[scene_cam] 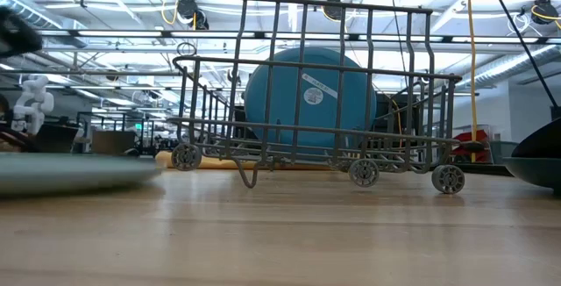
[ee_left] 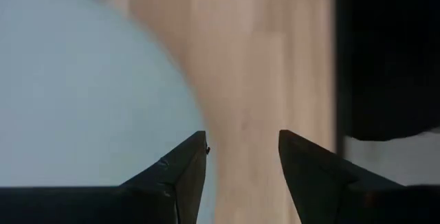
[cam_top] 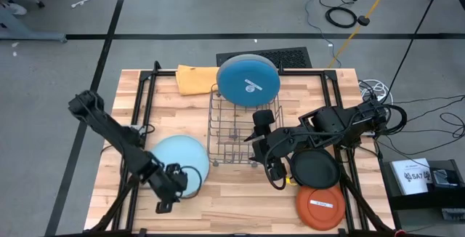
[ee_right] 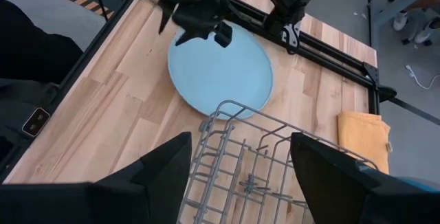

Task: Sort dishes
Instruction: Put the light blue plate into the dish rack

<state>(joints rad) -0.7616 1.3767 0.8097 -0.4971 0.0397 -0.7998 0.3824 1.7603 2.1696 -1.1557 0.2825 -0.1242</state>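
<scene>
A large pale blue plate [cam_top: 176, 161] lies flat on the table's left half. My left gripper [ee_left: 242, 176] is open, pointing down at the plate's near rim [ee_left: 196, 114], with one finger over the plate and the other over bare wood. A blue plate [cam_top: 248, 81] stands tilted at the far end of the wire rack [cam_top: 232, 131]. A black plate [cam_top: 316, 168] and an orange plate [cam_top: 320, 206] lie flat at the near right. My right gripper [ee_right: 240, 176] hangs open above the rack.
An orange cloth [cam_top: 195, 78] lies at the far edge, left of the blue plate. Black frame bars [cam_top: 142, 91] run along the table's sides. Bare wood shows between the pale plate and the rack, and along the near edge.
</scene>
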